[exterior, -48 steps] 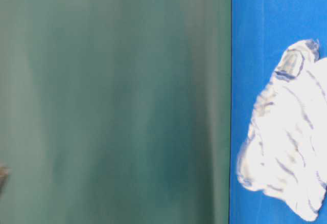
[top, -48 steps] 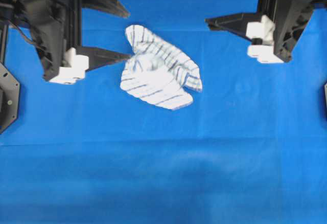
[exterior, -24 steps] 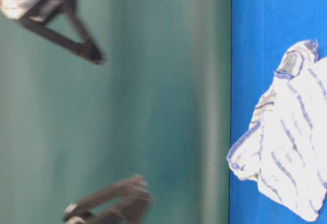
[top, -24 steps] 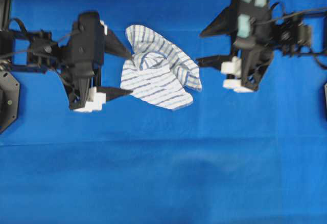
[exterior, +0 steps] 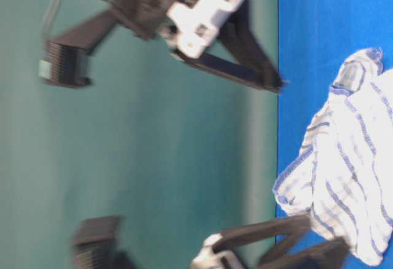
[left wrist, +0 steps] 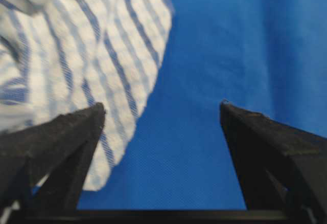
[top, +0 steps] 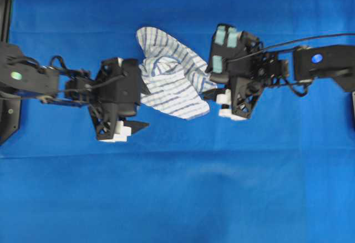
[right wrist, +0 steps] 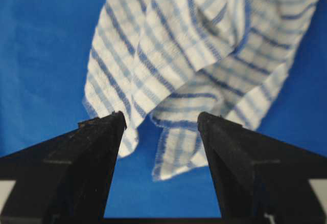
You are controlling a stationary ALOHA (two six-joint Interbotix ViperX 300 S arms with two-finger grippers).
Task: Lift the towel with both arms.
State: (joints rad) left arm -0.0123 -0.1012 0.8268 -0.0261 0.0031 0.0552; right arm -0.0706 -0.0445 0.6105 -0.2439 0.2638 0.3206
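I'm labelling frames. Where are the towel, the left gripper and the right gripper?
towel (top: 169, 85), overhead view, striped middle.
left gripper (left wrist: 162, 112), left wrist view, between its fingertips.
right gripper (right wrist: 161, 117), right wrist view, between its fingertips.

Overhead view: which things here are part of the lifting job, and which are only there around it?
Part of the job:
- towel, crumpled
- left end effector, open
- right end effector, open

Only around it:
- blue table cloth, under everything
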